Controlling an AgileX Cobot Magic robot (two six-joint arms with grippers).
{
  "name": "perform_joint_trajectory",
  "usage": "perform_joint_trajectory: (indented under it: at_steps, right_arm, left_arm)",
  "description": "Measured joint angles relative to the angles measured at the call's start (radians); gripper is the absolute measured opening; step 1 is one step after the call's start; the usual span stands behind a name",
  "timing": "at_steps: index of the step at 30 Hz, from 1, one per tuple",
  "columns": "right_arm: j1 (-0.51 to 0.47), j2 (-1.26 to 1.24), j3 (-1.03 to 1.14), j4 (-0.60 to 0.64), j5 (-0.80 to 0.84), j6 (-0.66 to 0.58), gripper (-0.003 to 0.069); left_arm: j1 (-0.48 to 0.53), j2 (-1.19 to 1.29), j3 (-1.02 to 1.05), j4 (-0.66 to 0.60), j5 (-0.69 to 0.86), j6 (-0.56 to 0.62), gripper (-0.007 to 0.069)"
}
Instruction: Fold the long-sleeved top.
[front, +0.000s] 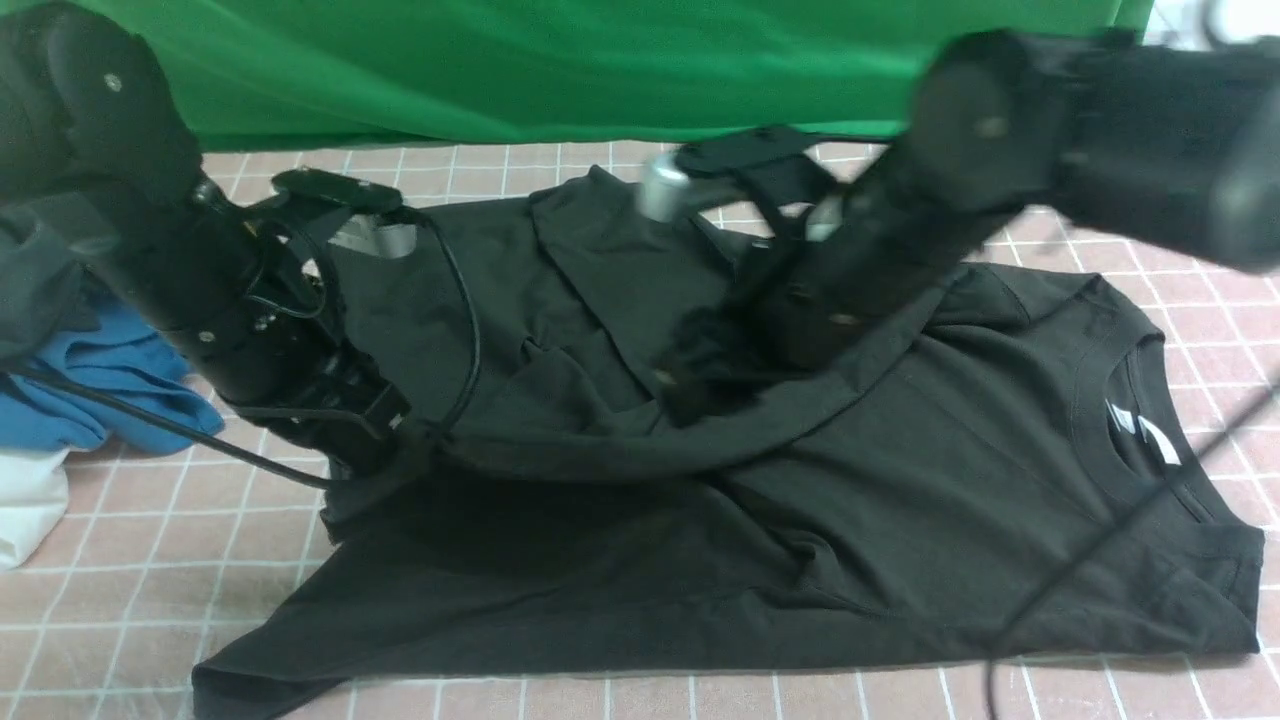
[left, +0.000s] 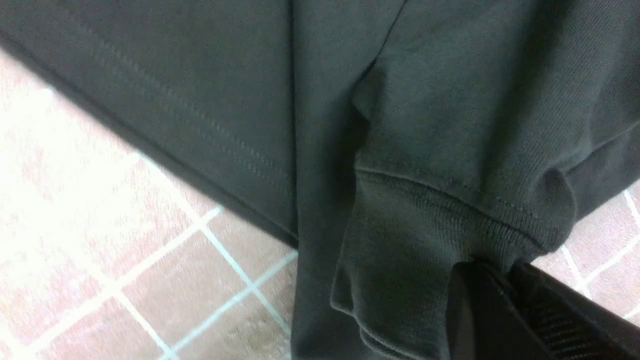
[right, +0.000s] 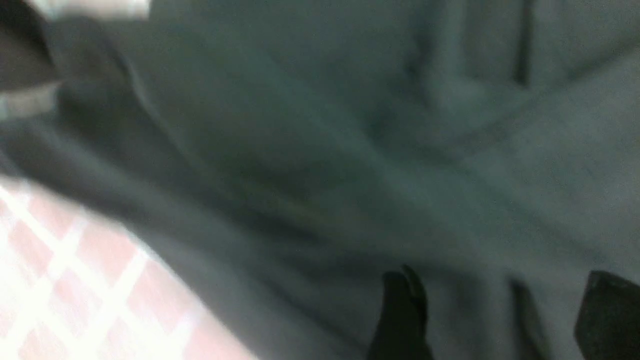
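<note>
Long-sleeved top (front: 900, 480) of thin black jersey lies spread on a pink checked tabletop (front: 150, 560), its round collar (front: 1140, 400) flat with a white label inside; the half far from the collar is lifted into a hanging fold. At the end farthest from the collar, the left gripper (front: 395, 435) is pinched tight on a stitched edge of the top, its black fingers (left: 500, 310) pressed together on the cloth. Nearer the collar, above the middle of the fold, the right gripper (front: 700, 380) is blurred; its fingers (right: 400, 310) stand wide apart over the cloth, gripping nothing visible. A crumpled blue garment (front: 100, 380) lies beyond the left gripper, well apart from the collar.
</note>
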Motion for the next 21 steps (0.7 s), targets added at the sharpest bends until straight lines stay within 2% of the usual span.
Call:
perform_joint_trajectory:
  at_steps: [4,7,11,15,21]
  right_arm:
    - [0.003,0.123,-0.156,-0.027,0.030,0.113,0.0543]
    - [0.003,0.180,-0.217,-0.061,0.083,0.145,0.0550]
    - [0.013,0.277,-0.256,-0.162,0.133,0.221,0.0513]
    - [0.013,0.308,-0.257,-0.182,0.131,0.241,0.0486]
    - [0.013,0.328,-0.259,-0.169,0.059,0.249,0.0483]
  left_arm:
    - [-0.019,0.000,0.000,0.005,-0.018,0.003,0.0034]
    - [-0.029,0.000,0.000,0.007,-0.020,0.004,0.0034]
    - [-0.043,0.000,0.000,0.003,-0.020,0.011,0.0034]
    - [-0.044,0.000,0.000,-0.001,-0.022,0.013,0.0034]
    - [-0.044,0.000,0.000,-0.001,-0.027,0.014,0.0034]
